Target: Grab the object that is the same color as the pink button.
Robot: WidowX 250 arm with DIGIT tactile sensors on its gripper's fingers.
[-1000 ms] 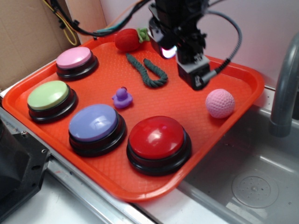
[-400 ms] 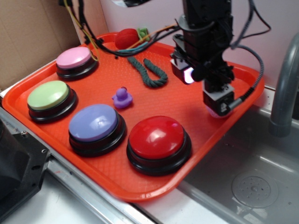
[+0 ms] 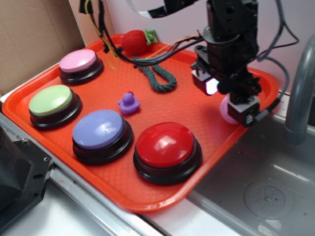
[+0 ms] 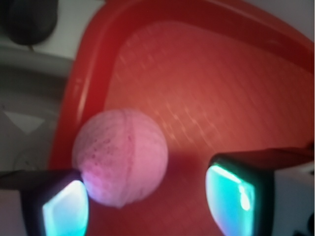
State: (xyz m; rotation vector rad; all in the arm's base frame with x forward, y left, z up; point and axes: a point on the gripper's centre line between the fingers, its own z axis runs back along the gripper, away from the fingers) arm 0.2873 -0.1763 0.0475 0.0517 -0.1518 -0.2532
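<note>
a: where is the small pale pink dimpled ball [image 3: 227, 110] relative to the orange plastic tray [image 3: 162, 105]?

b: on the tray floor, close to its right rim, on the side by the grey metal sink [image 3: 266, 187]. in the exterior view only a sliver of it shows, peeking out left of the black gripper [image 3: 244, 111], which hangs right over it.

a: and the wrist view?

b: there the ball [image 4: 120, 156] is almost whole, seam and dimples visible, lying just inside the tray's raised edge [image 4: 78, 88]. the gripper [image 4: 147, 199] has its two fingers spread apart, one pad [image 4: 64, 209] at the ball's lower left, apparently touching it, the other pad [image 4: 231, 194] well clear on the right. so the jaws are wide and not clamped on anything.

a: what does the exterior view add?

b: the rest of the tray. the round pale pink dome button on a black base [image 3: 79, 62] sits at the far left corner, well apart from the ball. a green dome button [image 3: 51, 102], a lavender-blue dome button [image 3: 100, 132] and a red dome button [image 3: 166, 148] line the near side, with a small purple toy duck [image 3: 129, 103] between them and a dark green rope loop [image 3: 157, 77]. a red plush strawberry [image 3: 136, 41] lies at the far rim.
</note>
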